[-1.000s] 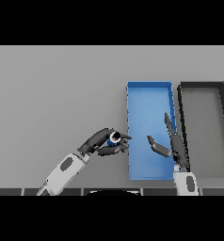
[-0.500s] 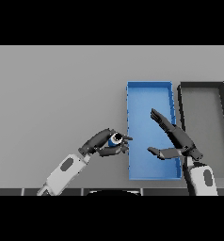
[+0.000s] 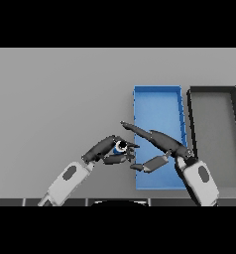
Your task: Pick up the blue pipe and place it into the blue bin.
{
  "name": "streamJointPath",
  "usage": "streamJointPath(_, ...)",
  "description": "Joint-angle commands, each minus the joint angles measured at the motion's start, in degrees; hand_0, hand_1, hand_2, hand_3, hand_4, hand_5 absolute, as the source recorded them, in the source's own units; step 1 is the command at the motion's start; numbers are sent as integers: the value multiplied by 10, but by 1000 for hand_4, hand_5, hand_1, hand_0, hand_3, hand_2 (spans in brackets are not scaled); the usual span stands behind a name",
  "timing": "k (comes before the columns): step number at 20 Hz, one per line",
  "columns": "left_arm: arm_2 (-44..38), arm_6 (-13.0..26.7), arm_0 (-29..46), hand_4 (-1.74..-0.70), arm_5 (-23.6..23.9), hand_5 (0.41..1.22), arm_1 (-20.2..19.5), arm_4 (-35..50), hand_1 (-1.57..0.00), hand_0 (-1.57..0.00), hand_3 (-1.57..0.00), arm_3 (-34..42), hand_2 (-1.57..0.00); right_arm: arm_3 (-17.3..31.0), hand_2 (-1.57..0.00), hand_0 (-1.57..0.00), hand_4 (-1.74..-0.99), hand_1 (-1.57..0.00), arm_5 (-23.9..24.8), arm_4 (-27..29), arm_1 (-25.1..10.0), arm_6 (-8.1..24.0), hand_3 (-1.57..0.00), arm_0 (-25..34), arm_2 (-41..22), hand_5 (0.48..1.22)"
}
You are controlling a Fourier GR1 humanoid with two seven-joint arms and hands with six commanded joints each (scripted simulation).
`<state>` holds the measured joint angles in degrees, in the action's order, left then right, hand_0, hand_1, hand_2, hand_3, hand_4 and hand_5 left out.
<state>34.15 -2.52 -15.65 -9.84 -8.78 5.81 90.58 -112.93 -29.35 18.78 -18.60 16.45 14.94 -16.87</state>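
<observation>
Holding the pipe (image 3: 121,146) in your curled left hand (image 3: 107,151), just left of the bin (image 3: 157,101); right hand (image 3: 162,144), fingers straight, reaches close — collision could knock it loose.

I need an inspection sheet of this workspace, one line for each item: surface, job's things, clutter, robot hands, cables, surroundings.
Surface: flat grey table.
Job's things: short blue pipe held just left of the rectangular blue bin, not yet inside it.
Clutter: rectangular black bin to the right of the blue bin.
Robot hands: left robot hand curled round the pipe; right robot hand open, fingers straight, above the blue bin's near left part, fingertips next to the pipe.
Cables: nothing seen.
Surroundings: dark floor with light lines beyond the table's near edge.
</observation>
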Motion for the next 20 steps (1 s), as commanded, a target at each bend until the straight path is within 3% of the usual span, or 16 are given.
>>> streamJointPath(1,-3,-10,1,-1741,-3,1221,-2,0,-1571,-1571,-1502,-7,-1571,5,1,1,-1241,1,-1,-5,4,7,1,11,-7,530)
streamJointPath(6,-3,0,-5,-1741,-14,1221,2,0,-1571,-1571,-1538,-9,-1571,39,1,1,-1222,1,-12,-10,40,33,1,68,-38,519)
streamJointPath(8,0,-13,0,-1740,-10,1221,-4,-17,-1571,-1571,-1540,-7,-1571,65,1,1,-1218,1,-17,-10,55,37,1,94,-41,508)
streamJointPath(10,-6,0,-4,-1736,-18,1221,3,4,-1571,-1571,-1484,-5,-1571,89,-102,-53,-1245,-84,-18,-11,78,45,-46,121,-49,506)
streamJointPath(11,-1,-3,-6,-1737,-14,1221,-2,-16,-1326,-1394,-1288,-7,-1320,92,-237,-181,-1294,-225,-24,-9,81,46,-161,126,-54,509)
streamJointPath(12,8,31,-21,-1682,-20,1221,-14,-34,-1078,-1182,-1030,-13,-1063,101,-379,-345,-1335,-375,-30,-6,82,54,-296,139,-53,507)
streamJointPath(13,14,56,-19,-1552,-34,1221,-30,-37,-878,-991,-824,-8,-850,103,-531,-527,-1362,-534,-37,-6,83,55,-440,143,-56,508)
streamJointPath(14,12,76,-16,-1480,-29,1221,-33,-44,-706,-818,-659,2,-680,111,-739,-718,-1430,-699,-43,-8,87,47,-635,151,-58,522)
streamJointPath(15,7,55,-11,-1533,-26,1221,-25,-46,-706,-776,-583,1,-686,118,-905,-888,-1486,-873,-46,-4,95,45,-768,151,-64,550)
streamJointPath(17,-1,36,-11,-1607,-14,1221,-7,-41,-1017,-1063,-939,0,-969,124,-1145,-1134,-1562,-1124,-51,36,99,67,-957,157,-64,666)
streamJointPath(19,-9,18,-4,-1655,-13,1221,1,-18,-1217,-1246,-1166,0,-1115,122,-1298,-1291,-1495,-1285,-48,57,103,75,-1178,142,-67,826)
streamJointPath(20,-12,10,-3,-1673,-14,1221,7,-15,-1287,-1311,-1247,-2,-1186,117,-1353,-1347,-1469,-1342,-45,59,101,58,-1257,133,-67,905)
